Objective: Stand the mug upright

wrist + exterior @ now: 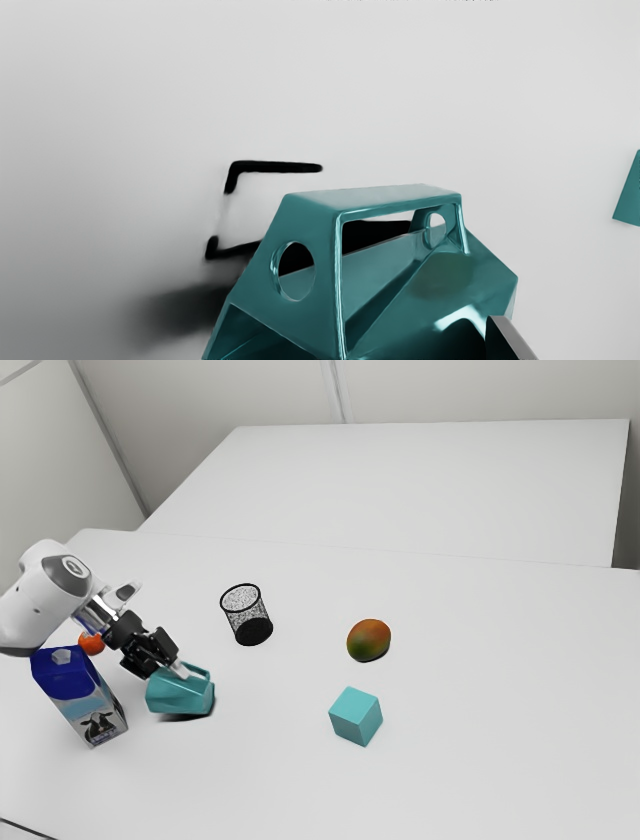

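Teal mug (178,695) is on its side right under my pincer (177,667), can't tell if that's open or gripping. Off-centre push might roll it, imo.

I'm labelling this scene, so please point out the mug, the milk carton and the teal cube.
Mug (178,696), exterior view: side of its body.
Milk carton (86,708), exterior view: printed side.
Teal cube (355,705), exterior view: top face.
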Action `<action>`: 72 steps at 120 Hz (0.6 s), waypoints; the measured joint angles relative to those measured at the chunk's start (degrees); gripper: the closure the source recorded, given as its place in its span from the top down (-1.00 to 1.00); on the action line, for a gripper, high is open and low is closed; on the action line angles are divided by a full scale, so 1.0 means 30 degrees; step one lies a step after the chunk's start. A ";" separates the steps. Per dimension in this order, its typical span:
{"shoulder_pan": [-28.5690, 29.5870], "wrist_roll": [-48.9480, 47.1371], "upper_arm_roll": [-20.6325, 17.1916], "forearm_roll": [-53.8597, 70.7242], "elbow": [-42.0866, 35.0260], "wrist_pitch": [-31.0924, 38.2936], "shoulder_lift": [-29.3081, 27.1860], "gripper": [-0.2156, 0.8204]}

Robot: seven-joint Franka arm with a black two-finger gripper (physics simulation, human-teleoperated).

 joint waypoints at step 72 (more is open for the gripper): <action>-0.0369 0.0283 -0.0048 0.0063 -0.0782 -0.0096 -0.2195 -0.89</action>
